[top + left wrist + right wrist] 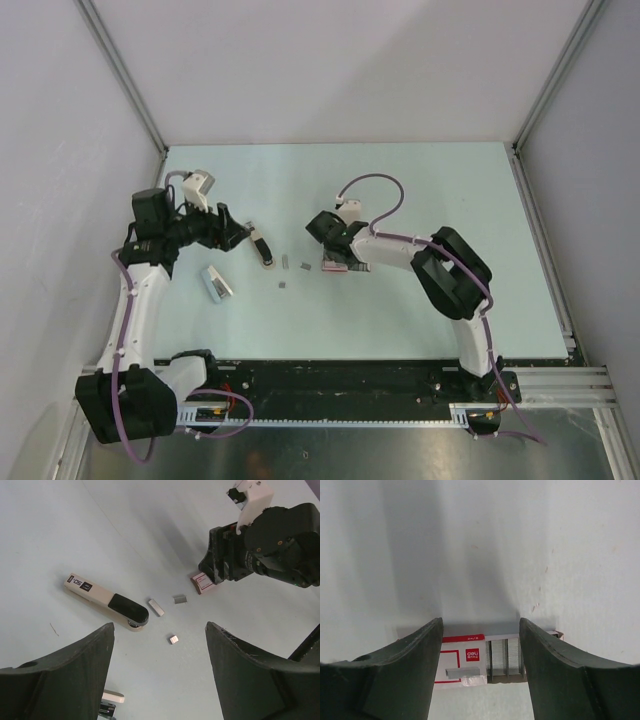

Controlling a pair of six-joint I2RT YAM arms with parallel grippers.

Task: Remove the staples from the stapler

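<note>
The stapler (pixel 262 250), slim with a black top and a pale body, lies on the table; it also shows in the left wrist view (pixel 107 601). My left gripper (pixel 238 238) is open and empty just left of it (pixel 159 630). Three small silvery staple bits lie loose to the stapler's right (pixel 285 263) (pixel 305 266) (pixel 282 284); the left wrist view shows them too (pixel 156 607) (pixel 180 599) (pixel 173 639). My right gripper (pixel 336 256) is open, its fingers astride a red-and-white staple box (pixel 462 665) with rows of staples showing at its open end (pixel 505 659).
A silver-white oblong piece (pixel 217 283) lies near the left arm, in front of the stapler. The staple box (pixel 335 266) sits mid-table. The enclosure's grey walls and metal posts stand left, right and behind. The arm bases line the near edge.
</note>
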